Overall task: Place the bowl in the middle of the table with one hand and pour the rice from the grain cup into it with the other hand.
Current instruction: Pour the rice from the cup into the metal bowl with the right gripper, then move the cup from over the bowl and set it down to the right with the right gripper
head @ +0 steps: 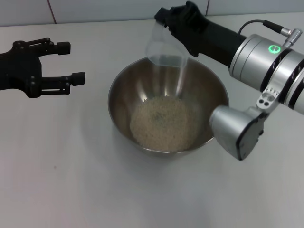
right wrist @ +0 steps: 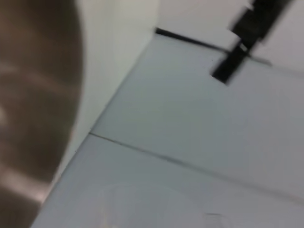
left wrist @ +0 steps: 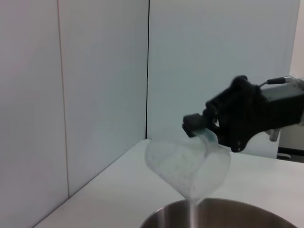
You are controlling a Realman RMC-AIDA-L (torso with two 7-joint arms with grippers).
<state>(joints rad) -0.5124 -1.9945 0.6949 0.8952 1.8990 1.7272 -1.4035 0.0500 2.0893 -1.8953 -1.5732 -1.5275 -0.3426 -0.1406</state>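
Currently my right gripper (head: 167, 21) is clamped on the grain cup (head: 165, 46), holding it tipped over the far rim of the bowl (head: 123, 90). Its pouring lip points down into the bowl, and a thin stream of grains falls from it. The left wrist view shows the same condition: the grain cup (left wrist: 187, 166) is tilted, the right gripper (left wrist: 202, 124) is closed on its upper edge, and grains drop toward the rim of the bowl (left wrist: 166, 213) below. The bowl stands near the middle of the table (head: 71, 180). The rice (head: 164, 122) forms a round, shallow heap on the bowl floor. My left gripper (head: 70, 61) is off to the left of the bowl, well apart from it, with its jaws spread and nothing between them. The right wrist view shows a blurred part of the bowl (right wrist: 28, 95) wall.
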